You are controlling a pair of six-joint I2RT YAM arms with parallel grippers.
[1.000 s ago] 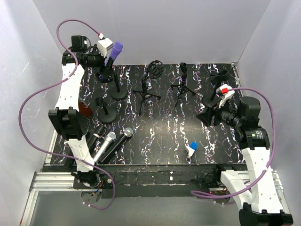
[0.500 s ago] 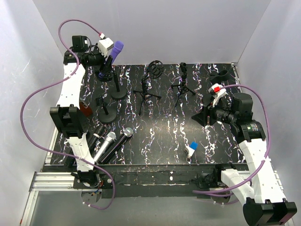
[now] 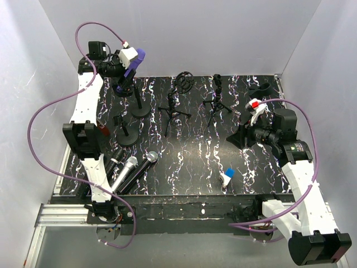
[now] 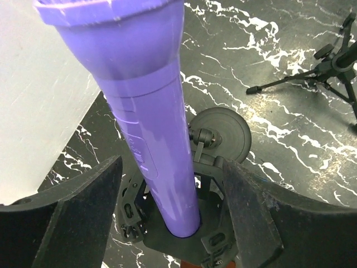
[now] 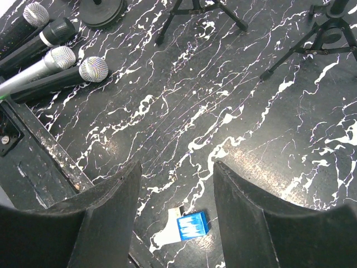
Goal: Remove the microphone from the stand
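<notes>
A purple microphone (image 3: 140,56) stands tilted in the black clip of a round-based stand (image 3: 140,109) at the table's back left corner. My left gripper (image 3: 125,77) is up beside it. In the left wrist view the microphone's barrel (image 4: 156,128) runs between the two fingers, with a gap on each side, and its lower end sits in the clip (image 4: 209,237) above the stand's base disc (image 4: 228,134). The left gripper (image 4: 170,167) is open around the barrel. My right gripper (image 3: 241,137) hovers open over the right side of the table with nothing between its fingers (image 5: 111,206).
Four microphones (image 3: 131,167) lie side by side at the front left. An empty round-based stand (image 3: 127,133), two tripod stands (image 3: 174,106) (image 3: 215,103) and a black holder (image 3: 262,88) stand along the back. A small blue and white piece (image 5: 187,229) lies near the front edge.
The left gripper has turned slightly beside the purple microphone. The right arm has drawn its gripper a little to the left over the table.
</notes>
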